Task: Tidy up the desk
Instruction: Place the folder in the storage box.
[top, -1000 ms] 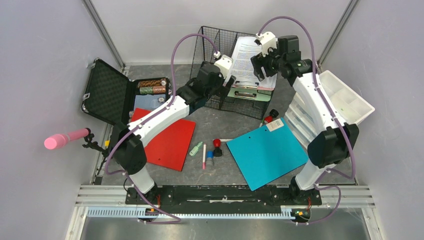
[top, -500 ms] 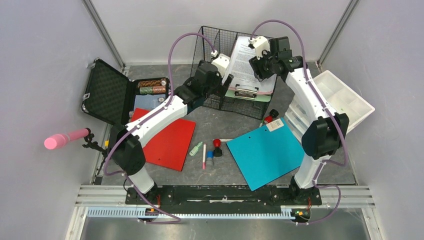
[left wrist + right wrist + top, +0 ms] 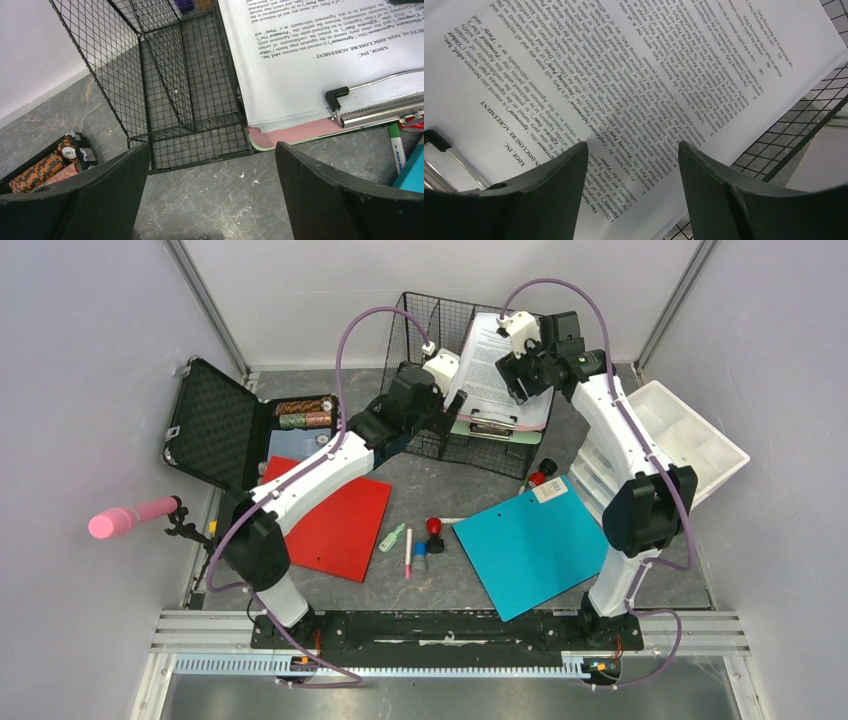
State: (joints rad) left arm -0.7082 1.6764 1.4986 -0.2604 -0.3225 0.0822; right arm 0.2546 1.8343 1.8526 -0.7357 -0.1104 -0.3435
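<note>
At the far left a pink cylinder (image 3: pixel 130 518) sticks out from a stand by the wall. Next to it a black foam-lined case (image 3: pixel 205 430) lies open on the desk (image 3: pixel 440 485), the dark-grey mottled top that carries everything between the pale walls. Striped rolls (image 3: pixel 305 413) sit in the case's tray, and a red folder (image 3: pixel 335 520) lies flat just in front of it, partly under the left arm. The left gripper (image 3: pixel 210 150) hangs above the desk just before the near rim of the wire basket (image 3: pixel 165 90), its jaws spread wide with nothing between them. Loose pens (image 3: pixel 408 552) and small capped things lie in the middle of the desk. A clipboard (image 3: pixel 495 365) bearing a printed sheet leans out of the basket's right side, clip end toward the arms. The right gripper (image 3: pixel 632 147) hovers over that sheet, jaws apart, gripping nothing that I can see. A blue folder (image 3: pixel 535 545) lies nearer the arms, and a white drawer unit (image 3: pixel 690 440) stands at the far right.
</note>
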